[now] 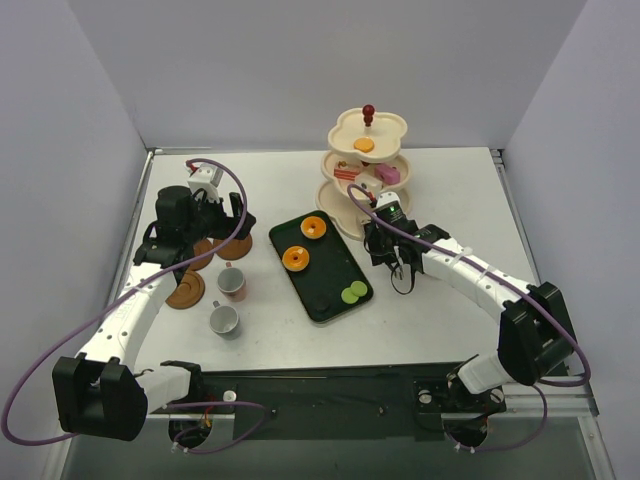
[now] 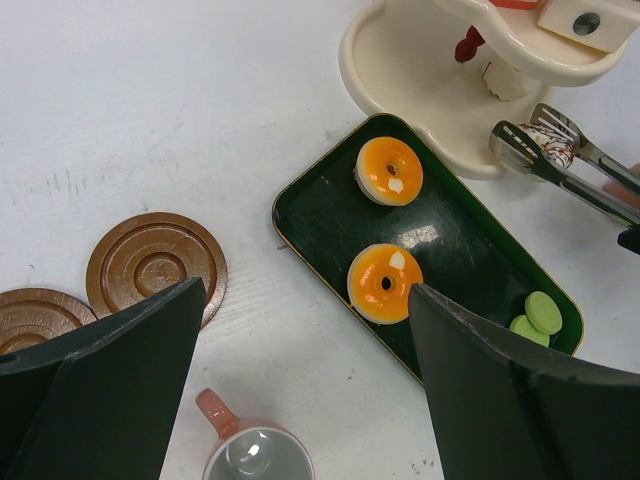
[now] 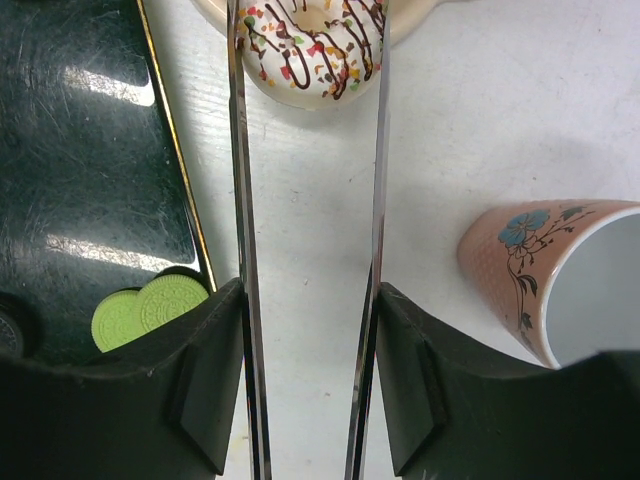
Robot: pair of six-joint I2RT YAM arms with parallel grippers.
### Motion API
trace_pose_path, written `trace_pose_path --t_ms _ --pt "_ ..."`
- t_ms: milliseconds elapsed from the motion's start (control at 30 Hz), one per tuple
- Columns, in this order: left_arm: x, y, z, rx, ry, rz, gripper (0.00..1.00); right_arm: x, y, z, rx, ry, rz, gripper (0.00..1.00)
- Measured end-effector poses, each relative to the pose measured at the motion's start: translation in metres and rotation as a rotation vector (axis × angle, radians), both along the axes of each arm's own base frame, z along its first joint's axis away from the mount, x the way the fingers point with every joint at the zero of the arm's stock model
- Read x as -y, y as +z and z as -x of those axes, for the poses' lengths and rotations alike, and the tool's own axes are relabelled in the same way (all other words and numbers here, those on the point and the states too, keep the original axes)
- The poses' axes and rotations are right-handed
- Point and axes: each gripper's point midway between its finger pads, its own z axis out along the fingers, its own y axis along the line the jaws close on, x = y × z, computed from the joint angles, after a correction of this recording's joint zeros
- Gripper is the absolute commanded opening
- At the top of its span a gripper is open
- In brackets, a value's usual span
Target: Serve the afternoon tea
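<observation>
My right gripper (image 3: pixel 310 370) is shut on the long metal tongs (image 3: pixel 240 200). The tong tips pinch a white sprinkled donut (image 3: pixel 310 45) at the edge of the cream stand's (image 1: pixel 365 160) lowest tier. Two orange donuts (image 2: pixel 389 170) (image 2: pixel 385 283) and green macarons (image 2: pixel 537 318) lie on the dark green tray (image 1: pixel 320 265). My left gripper (image 2: pixel 310 390) hangs open above a pink cup (image 2: pixel 255 455), beside two brown saucers (image 2: pixel 157 266) (image 2: pixel 35 315). A second cup (image 1: pixel 224 320) stands nearer the arm bases. A flowered pink cup (image 3: pixel 560 275) sits just right of the tongs.
The stand's upper tiers hold an orange sweet (image 1: pixel 364 145) and pink cake pieces (image 1: pixel 388 175). Grey walls close in the table on the left, back and right. My right arm stretches across the table's right half toward the stand.
</observation>
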Motion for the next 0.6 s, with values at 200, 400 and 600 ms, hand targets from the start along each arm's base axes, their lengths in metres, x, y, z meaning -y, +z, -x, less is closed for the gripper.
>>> trace_pose_path --t_ms 200,400,600 --pt "0.0 0.0 0.0 0.0 0.0 0.0 0.94 -0.001 0.002 -0.003 0.013 0.016 0.007 0.45" --pt "0.0 0.0 0.0 0.0 0.0 0.0 0.94 -0.009 0.006 -0.018 0.066 0.026 -0.015 0.44" --pt "0.0 0.0 0.0 0.0 0.0 0.0 0.94 -0.02 -0.001 -0.037 0.08 0.034 -0.013 0.53"
